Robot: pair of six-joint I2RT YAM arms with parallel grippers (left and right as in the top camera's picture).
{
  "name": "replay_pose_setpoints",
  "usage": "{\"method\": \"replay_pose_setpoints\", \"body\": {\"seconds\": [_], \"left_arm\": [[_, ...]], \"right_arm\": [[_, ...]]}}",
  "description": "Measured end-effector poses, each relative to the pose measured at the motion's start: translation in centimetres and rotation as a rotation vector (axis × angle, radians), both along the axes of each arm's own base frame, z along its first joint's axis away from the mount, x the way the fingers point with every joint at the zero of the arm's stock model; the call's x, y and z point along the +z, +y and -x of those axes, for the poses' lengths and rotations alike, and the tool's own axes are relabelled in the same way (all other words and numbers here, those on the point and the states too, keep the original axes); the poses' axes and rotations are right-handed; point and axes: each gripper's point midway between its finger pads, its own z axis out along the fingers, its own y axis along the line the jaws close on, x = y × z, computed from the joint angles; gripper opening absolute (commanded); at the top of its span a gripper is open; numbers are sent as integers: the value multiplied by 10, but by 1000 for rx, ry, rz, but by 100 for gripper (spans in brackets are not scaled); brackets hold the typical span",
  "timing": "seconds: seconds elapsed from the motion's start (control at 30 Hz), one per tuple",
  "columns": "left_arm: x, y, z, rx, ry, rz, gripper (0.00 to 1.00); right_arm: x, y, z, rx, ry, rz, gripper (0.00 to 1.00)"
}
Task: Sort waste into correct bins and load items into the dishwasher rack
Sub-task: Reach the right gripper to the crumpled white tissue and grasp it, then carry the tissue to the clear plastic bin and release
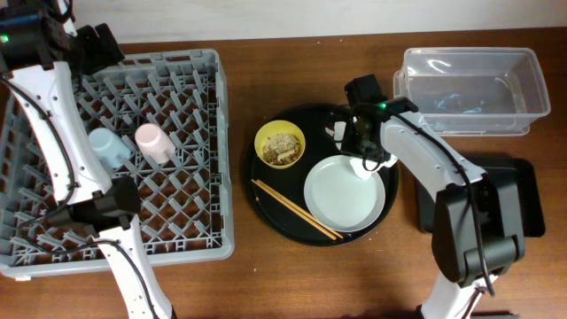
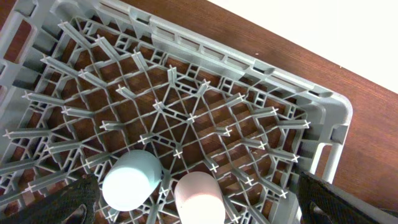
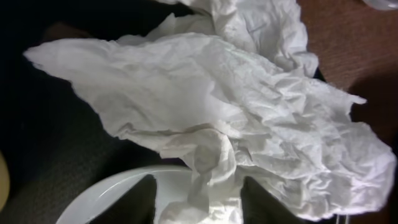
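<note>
Crumpled white paper napkin (image 3: 249,124) lies over the far right part of the large round black tray (image 1: 266,208) in the middle of the worktop, just beyond the rim of the pale grey round plate (image 1: 341,199), and the right gripper (image 1: 361,149) is closing on a fold of it. The clear tub (image 1: 469,89) stands in the far right corner. At the left edge, the left gripper (image 2: 198,206) hangs with its fingers spread wide over the dishwasher rack (image 2: 323,124), where the light-blue cup (image 2: 132,180) and the pink cup (image 2: 198,186) stand side by side.
</note>
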Motion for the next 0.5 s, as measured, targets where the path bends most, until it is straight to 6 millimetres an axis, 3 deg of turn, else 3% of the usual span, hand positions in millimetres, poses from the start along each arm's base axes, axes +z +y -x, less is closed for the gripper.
{"method": "replay_pose_setpoints", "body": {"seconds": [0.07,0.17,0.37,0.5], "left_arm": [[0,0,0,0,0,0,99],[0,0,0,0,-1,0,99],[0,0,0,0,-1,0,99],[0,0,0,0,0,0,99]], "right_arm": [[-6,0,1,0,16,4,36],[-12,-1,3,-2,30,7,4],[-4,-3,11,-6,77,19,4],[40,0,-3,9,52,16,4]]}}
